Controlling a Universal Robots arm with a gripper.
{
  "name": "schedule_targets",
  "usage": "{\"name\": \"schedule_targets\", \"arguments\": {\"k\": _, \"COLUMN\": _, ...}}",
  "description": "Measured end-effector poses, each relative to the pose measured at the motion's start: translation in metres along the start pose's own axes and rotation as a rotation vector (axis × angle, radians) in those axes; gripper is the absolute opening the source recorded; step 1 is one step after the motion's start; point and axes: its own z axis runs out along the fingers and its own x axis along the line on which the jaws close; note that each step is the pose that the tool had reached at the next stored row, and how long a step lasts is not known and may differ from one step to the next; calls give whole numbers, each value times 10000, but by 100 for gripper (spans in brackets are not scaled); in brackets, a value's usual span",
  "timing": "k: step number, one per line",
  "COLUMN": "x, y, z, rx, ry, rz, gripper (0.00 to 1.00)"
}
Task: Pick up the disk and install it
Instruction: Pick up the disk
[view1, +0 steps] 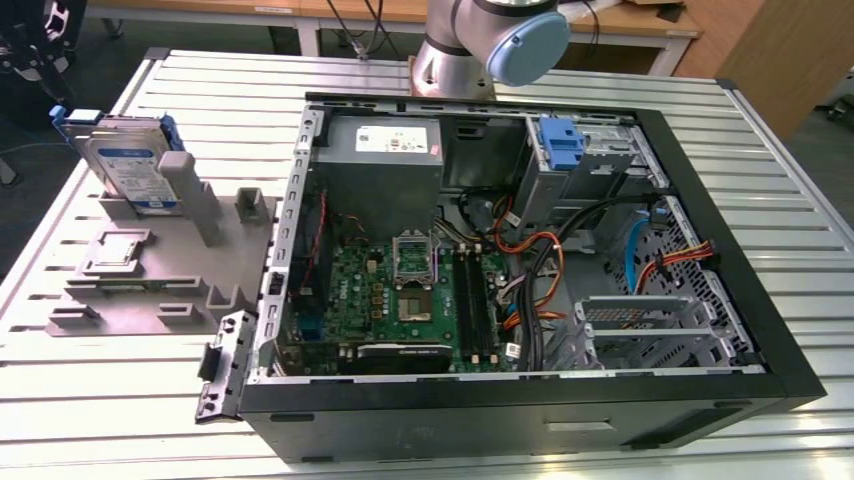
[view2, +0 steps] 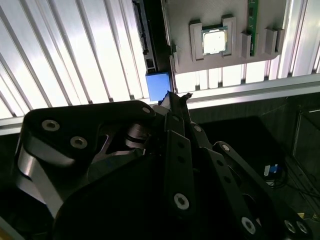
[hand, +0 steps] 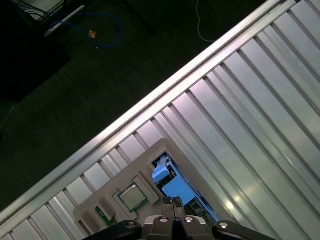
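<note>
Currently the disk (view1: 134, 165) stands on edge in a slot of the grey holder (view1: 147, 275) on the bench (view1: 787, 180). It is at the exterior view's left, well apart from the open case (view1: 534, 405). In both wrist views the gripper (hand: 172, 202) hangs above the disk's blue-framed top edge, fingertips pressed together with nothing between them.

Judging by its metal body, the disk should be stiff, fairly heavy and smooth-faced, and probably sensitive to knocks. The two broad faces near the top look like the surest hold, since the blue plastic frame may flex.

A grey post (view1: 200, 205) rises just beside the disk, and a chip (view1: 118, 250) lies in the holder nearby, so room around the slot seems tight. Inside the case, loose cables (view1: 541, 260) run near a blue latch (view1: 561, 145) and could crowd anything lowered there.
</note>
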Motion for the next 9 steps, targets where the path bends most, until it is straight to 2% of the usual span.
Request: {"name": "schedule_targets", "arguments": {"k": 9, "x": 0, "y": 0, "z": 0, "rx": 0, "ry": 5, "rz": -118, "gripper": 10}}
